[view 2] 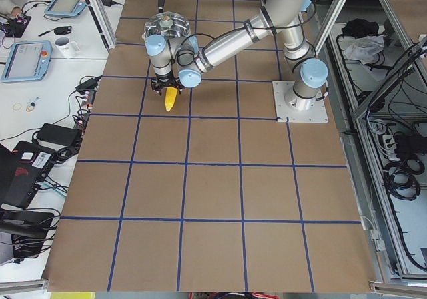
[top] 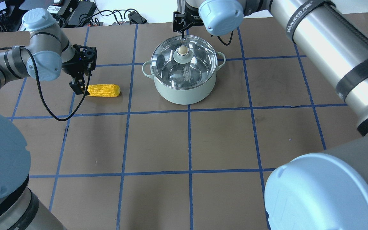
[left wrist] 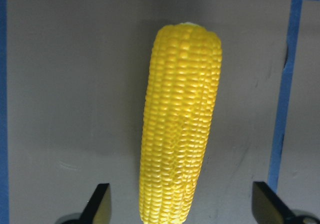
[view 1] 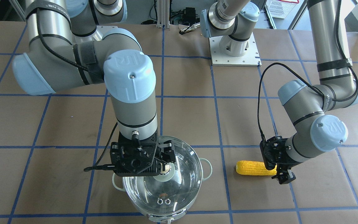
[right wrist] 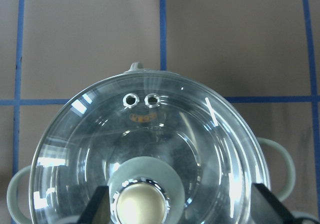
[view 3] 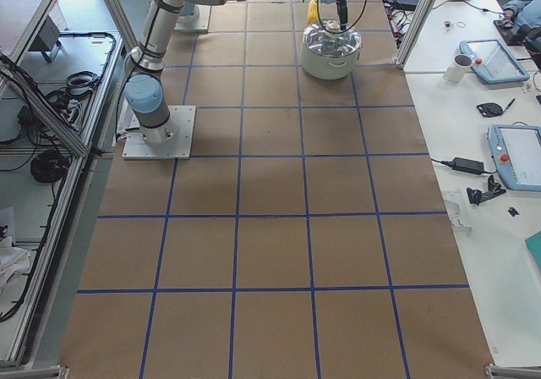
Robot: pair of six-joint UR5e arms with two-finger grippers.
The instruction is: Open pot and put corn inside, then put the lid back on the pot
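Beige ball knob [right wrist: 142, 204] of the clear domed glass lid [right wrist: 150, 129] sits bottom-centre between my spread right fingers [right wrist: 100, 206]. My left fingers [left wrist: 97, 206], also spread, straddle the bright yellow kernelled corn [left wrist: 180, 129]. Lid still on, so next I clamp the knob and lift.

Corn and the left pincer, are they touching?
Apart. The left wrist view shows table between the corn and each finger of the open left pincer.

Front and overhead cams face each other across the counter [top: 158, 143], both catching pot [top: 185, 91] and corn [top: 104, 90]; wrist cams sit super close.
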